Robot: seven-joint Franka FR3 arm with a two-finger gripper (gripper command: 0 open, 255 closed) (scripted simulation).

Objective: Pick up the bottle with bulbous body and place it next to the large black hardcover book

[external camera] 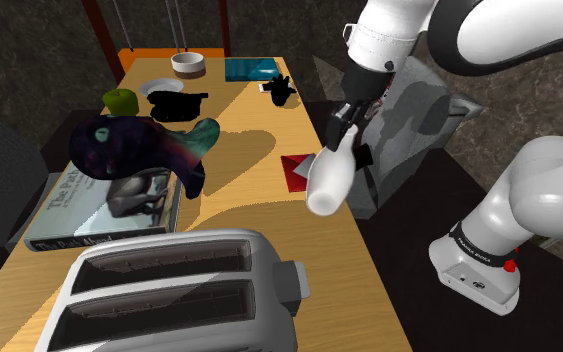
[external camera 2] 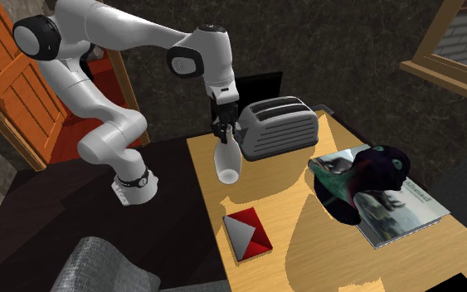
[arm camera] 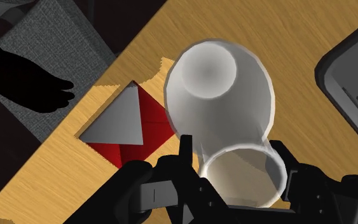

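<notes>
The all-black two-finger gripper [external camera: 344, 138] clasps the narrow neck of a smooth white bulbous bottle [external camera: 329, 182], which hangs above the wooden table's [external camera: 269, 200] edge and looks rigid, slippery, probably light and breakable.

You've got the bottle [external camera: 329, 182] up over the table [external camera: 259, 215] edge, between toaster [external camera: 179, 290] and flat packet [external camera: 297, 170]; book [external camera: 69, 215] lies across the table.

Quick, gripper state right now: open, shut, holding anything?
Gripper: shut on the white bottle, clasping its neck, with the bulbous body hanging below it over the wooden table.
</notes>
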